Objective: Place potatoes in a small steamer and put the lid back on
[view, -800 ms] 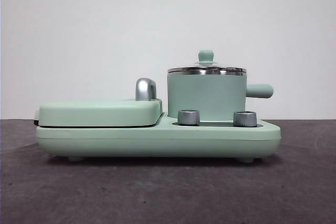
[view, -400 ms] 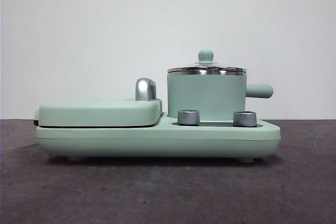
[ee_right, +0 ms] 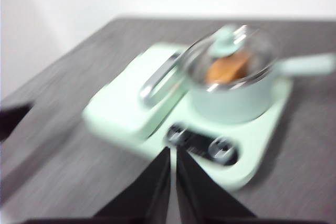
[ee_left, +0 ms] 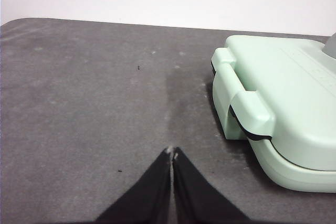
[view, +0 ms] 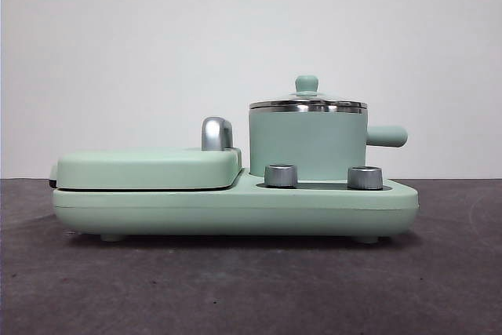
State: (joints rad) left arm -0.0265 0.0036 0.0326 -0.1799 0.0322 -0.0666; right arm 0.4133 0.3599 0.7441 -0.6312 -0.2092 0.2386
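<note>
The small steamer (view: pixel 307 143) stands on the right half of the mint-green cooker base (view: pixel 235 208), with the lid (view: pixel 307 103) on it. The blurred right wrist view shows the steamer (ee_right: pixel 231 98) from above, with the lid (ee_right: pixel 231 51) on top and the orange-brown potato (ee_right: pixel 227 68) inside under the glass. My right gripper (ee_right: pixel 171 150) is shut and empty, held off above the table in front of the cooker. My left gripper (ee_left: pixel 171 152) is shut and empty over bare table, beside the griddle end of the cooker (ee_left: pixel 273 108). Neither gripper shows in the front view.
The flat griddle (view: pixel 149 169) with its chrome handle (view: pixel 216 132) fills the left half of the base. Two silver dials (view: pixel 281 175) sit on the base in front of the steamer. The steamer's side handle (view: pixel 387 136) sticks out to the right.
The front view has shifted by a pixel or two; the cooker, steamer and lid stand as before. No arm shows in it.
</note>
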